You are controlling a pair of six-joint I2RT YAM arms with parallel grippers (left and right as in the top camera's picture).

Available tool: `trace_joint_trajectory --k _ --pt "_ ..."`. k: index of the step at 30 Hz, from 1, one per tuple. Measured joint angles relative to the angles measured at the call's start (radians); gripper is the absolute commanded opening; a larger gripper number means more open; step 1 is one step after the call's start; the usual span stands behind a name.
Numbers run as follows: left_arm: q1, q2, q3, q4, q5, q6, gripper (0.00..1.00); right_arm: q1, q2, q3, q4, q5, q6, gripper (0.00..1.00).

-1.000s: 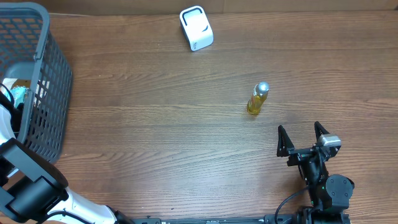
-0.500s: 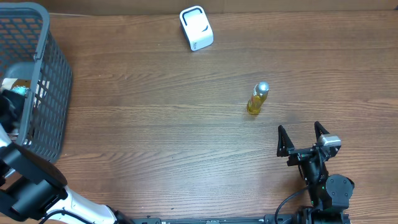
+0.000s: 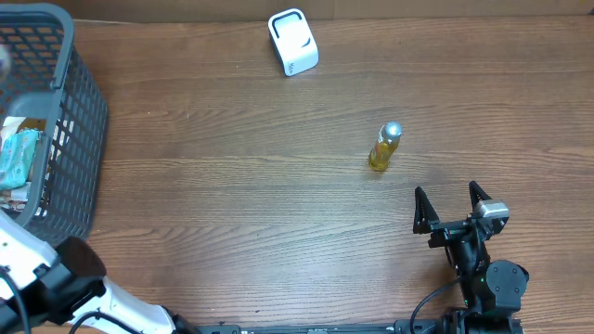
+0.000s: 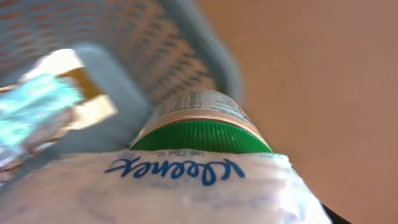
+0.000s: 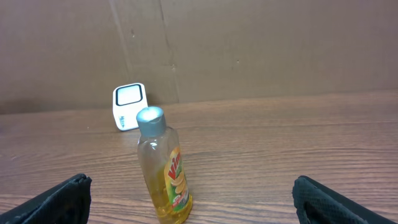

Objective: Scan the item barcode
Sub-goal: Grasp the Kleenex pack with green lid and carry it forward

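A white Kleenex tissue pack point(image 4: 177, 186) fills the bottom of the left wrist view, right at my left gripper's jaws, which seem shut on it; the fingers are hidden behind it. That view is blurred. Overhead, the left arm point(image 3: 46, 278) shows, at the bottom left corner. The white barcode scanner point(image 3: 293, 42) stands at the table's far edge. My right gripper point(image 3: 453, 206) rests open near the front right, with nothing between its fingers.
A grey mesh basket point(image 3: 79, 111) holding a teal packet point(image 3: 19, 158) stands at the far left. A green-lidded jar point(image 4: 202, 135) shows just beyond the tissue pack. A yellow dish-soap bottle point(image 3: 383, 148) stands upright ahead of the right gripper.
My left arm has come out of the basket toward the front left, leaving the teal packet uncovered. The right arm and the bottle have not moved.
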Motion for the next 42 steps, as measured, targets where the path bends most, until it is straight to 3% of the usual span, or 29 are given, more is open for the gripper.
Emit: trace_joint_trajectory --k 8,13,21,29,34,42 --pt "-0.277 -0.017 0.135 -0.119 0.018 0.032 0.44 0.000 0.000 0.000 0.000 0.000 0.000 1.00" --pt "-0.491 -0.014 0.130 -0.208 -0.079 0.049 0.44 0.000 0.000 0.000 0.000 0.000 0.000 1.00" --pt "-0.809 0.000 -0.002 -0.230 -0.267 0.059 0.41 0.000 0.000 0.000 0.000 0.000 0.000 1.00" --pt "-1.009 0.074 -0.179 -0.201 -0.322 0.058 0.41 0.000 0.000 0.000 0.000 0.000 0.000 1.00" --pt "-1.075 0.155 -0.274 -0.168 -0.321 0.058 0.17 0.000 0.000 0.000 0.000 0.000 0.000 1.00" --pt "-1.107 0.322 -0.327 -0.142 -0.276 0.058 0.10 0.000 0.000 0.000 0.000 0.000 0.000 1.00"
